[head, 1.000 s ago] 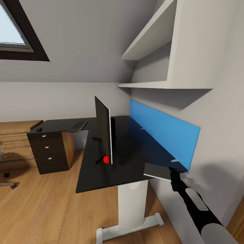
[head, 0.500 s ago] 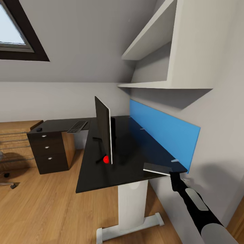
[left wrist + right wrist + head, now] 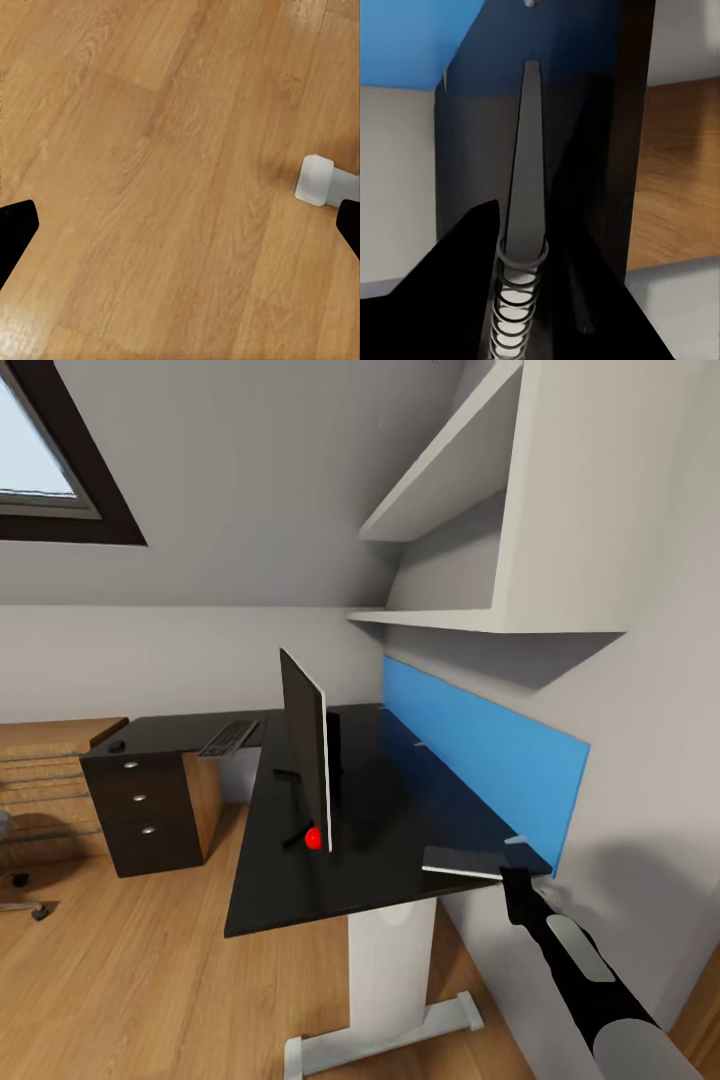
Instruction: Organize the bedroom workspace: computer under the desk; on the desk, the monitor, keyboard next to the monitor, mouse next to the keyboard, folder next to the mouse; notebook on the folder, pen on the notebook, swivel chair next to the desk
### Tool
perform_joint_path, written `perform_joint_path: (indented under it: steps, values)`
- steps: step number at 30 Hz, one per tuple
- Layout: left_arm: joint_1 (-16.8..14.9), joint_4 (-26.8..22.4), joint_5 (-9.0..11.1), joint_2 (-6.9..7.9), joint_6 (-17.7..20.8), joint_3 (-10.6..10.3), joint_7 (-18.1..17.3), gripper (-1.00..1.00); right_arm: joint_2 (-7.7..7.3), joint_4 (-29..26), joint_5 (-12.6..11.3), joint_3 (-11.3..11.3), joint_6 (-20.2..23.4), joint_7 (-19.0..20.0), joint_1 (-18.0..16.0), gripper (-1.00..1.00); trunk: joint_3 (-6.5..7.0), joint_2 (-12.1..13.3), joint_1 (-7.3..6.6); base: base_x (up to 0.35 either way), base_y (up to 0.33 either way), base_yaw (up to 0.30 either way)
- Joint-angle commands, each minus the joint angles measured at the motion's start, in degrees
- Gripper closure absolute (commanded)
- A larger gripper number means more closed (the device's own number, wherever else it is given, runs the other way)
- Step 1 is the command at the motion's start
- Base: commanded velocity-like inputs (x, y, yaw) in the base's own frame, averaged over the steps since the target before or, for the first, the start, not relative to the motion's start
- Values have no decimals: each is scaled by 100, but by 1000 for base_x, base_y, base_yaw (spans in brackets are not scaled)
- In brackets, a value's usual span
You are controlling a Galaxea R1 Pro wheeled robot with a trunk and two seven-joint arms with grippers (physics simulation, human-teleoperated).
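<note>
My right gripper (image 3: 512, 876) is shut on the notebook (image 3: 462, 860), a thin dark book held nearly flat just above the near right corner of the black desk (image 3: 300, 890). The right wrist view shows the notebook (image 3: 526, 172) edge-on, its spiral binding between my right gripper's (image 3: 521, 300) fingers. The monitor (image 3: 305, 745) stands edge-on mid-desk. On the far wing lie the keyboard (image 3: 228, 737) and the mouse (image 3: 117, 744). Part of the swivel chair (image 3: 15, 882) shows at the left edge. My left gripper (image 3: 180, 229) hangs open over the wood floor.
A blue wall panel (image 3: 480, 750) runs behind the desk, with white shelves (image 3: 450, 470) above it. The black drawer unit (image 3: 140, 810) carries the far wing, beside a wooden dresser (image 3: 50, 760). A small red ball (image 3: 315, 839) sits by the monitor's foot. The desk's white foot (image 3: 322, 180) lies on the floor.
The notebook in my right gripper has levelled out, from tilted to almost flat over the desk corner. The head camera has shifted slightly.
</note>
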Motion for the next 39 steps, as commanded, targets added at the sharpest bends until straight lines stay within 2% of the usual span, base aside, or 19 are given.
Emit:
perform_joint_path:
  steps: [1, 19, 27, 30, 32, 36, 39]
  values:
    - [-2, -5, 61, 2, -16, -14, 20, -100, 3, -17, -41, -12, 26, -31, -1, 100, 12, 38, -23, 0, 0, 0]
    - [-2, 4, 67, -6, -9, -13, 20, -100, 24, -83, -57, -18, 24, 55, -1, 100, 335, 760, -418, 0, 0, 0]
    - [-2, 4, 67, -5, 1, -17, 26, -100, 63, -170, -39, -2, 15, 624, -1, 100, 479, 1081, -594, 0, 0, 0]
    - [-2, 4, 67, -6, 6, -18, 27, -100, 113, -346, 89, 98, 3, 834, 51, 100, 532, 1201, -660, 0, 0, 0]
    - [-2, 4, 67, -6, 8, -19, 28, -100, 130, -633, 172, 155, -15, 893, 200, 100, 568, 1282, -704, 0, 0, 0]
    - [-2, 12, 67, -6, 9, -20, 29, -100, 155, -1869, 279, 202, -65, 905, 1017, 100, 640, 1442, -792, 0, 0, 0]
    - [-2, 12, 67, -6, 9, -22, 29, -100, 158, -2245, 292, 206, -72, 849, 1253, 100, 694, 1562, -858, 0, 0, 0]
